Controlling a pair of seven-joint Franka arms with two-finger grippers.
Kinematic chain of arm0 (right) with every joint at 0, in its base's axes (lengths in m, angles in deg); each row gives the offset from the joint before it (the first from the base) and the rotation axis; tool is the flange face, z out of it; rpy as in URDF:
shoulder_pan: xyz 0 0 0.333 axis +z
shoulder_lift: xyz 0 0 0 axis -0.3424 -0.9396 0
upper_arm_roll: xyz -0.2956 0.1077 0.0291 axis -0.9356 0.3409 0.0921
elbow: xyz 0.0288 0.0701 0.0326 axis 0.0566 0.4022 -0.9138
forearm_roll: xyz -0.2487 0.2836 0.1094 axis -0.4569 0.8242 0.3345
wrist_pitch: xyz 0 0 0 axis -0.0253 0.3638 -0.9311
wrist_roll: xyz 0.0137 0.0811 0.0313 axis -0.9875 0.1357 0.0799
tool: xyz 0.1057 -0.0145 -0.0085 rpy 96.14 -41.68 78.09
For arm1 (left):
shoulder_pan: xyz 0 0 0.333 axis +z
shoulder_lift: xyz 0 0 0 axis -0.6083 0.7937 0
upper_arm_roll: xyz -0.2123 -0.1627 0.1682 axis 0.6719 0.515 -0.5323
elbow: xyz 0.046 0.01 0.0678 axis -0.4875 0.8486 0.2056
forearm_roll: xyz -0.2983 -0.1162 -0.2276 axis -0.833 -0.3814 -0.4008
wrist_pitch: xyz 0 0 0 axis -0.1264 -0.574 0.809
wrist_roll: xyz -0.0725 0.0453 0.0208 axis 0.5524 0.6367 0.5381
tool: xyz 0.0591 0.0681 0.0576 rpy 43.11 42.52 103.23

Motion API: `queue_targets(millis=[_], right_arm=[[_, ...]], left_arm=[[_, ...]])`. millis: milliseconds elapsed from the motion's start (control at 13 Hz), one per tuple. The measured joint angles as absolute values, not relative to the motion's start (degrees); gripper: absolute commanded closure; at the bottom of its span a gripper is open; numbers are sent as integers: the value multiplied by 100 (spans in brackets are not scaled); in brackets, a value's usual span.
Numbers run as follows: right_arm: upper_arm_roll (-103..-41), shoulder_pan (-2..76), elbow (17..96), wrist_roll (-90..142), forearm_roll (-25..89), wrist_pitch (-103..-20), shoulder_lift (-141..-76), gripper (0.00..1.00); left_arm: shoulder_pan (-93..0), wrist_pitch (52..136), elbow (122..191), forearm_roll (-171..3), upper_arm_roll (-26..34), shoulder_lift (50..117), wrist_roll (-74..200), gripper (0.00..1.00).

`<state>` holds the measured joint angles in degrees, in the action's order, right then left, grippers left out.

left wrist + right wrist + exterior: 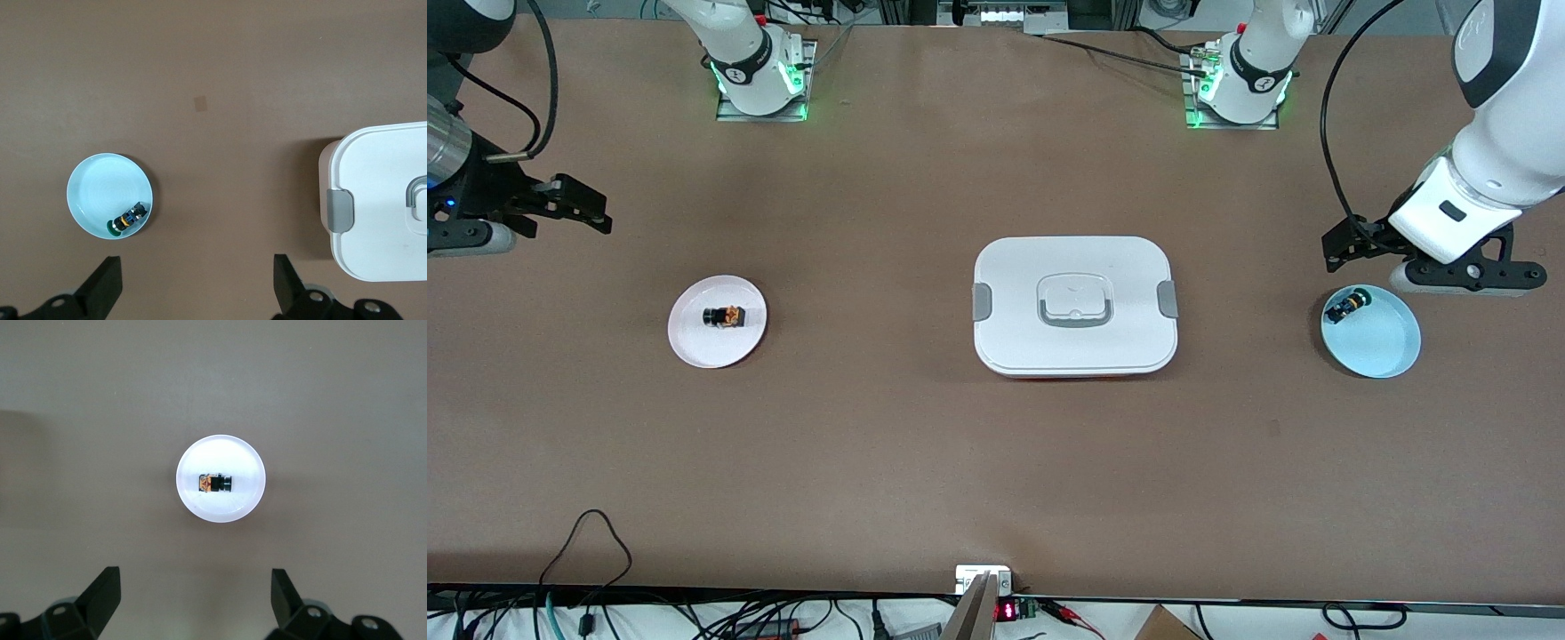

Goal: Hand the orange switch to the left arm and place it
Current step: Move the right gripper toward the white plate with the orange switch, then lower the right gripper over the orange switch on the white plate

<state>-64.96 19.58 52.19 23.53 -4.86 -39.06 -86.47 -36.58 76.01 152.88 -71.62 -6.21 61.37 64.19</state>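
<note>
The orange switch [724, 316] lies on its side on a small white plate [694, 342] toward the right arm's end of the table. The right wrist view shows the switch [213, 483] on that plate [220, 510]. My right gripper [574, 204] hangs open and empty over bare table beside the plate, as the right wrist view [195, 600] also shows. The big white box [1014, 302] sits mid-table. My left gripper [1352, 244] is open and empty over the table next to a light blue plate [1383, 347]; its own wrist view [198, 287] shows wide jaws.
A black switch with a green tip [1344, 306] lies in the light blue plate; the left wrist view shows this switch [128, 219], the plate [100, 187] and the box's end [380, 200]. Cables and a small device line the table's near edge [983, 580].
</note>
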Motion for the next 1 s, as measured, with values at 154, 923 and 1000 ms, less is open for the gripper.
queue_targets(millis=[154,923,1000], right_arm=[[-6494,1959,5218,2351,-486,-3909,-8790,0],[-6491,2355,5428,2185,-822,-5080,-9821,0],[-6495,2347,5647,2122,-826,-5389,-9881,0]], left_arm=[[-3658,7601,15287,-7162,-621,6138,6419,0],[-3662,7601,15278,-7162,-612,6139,6419,0],[-3664,7601,15277,-7162,-603,6139,6419,0]])
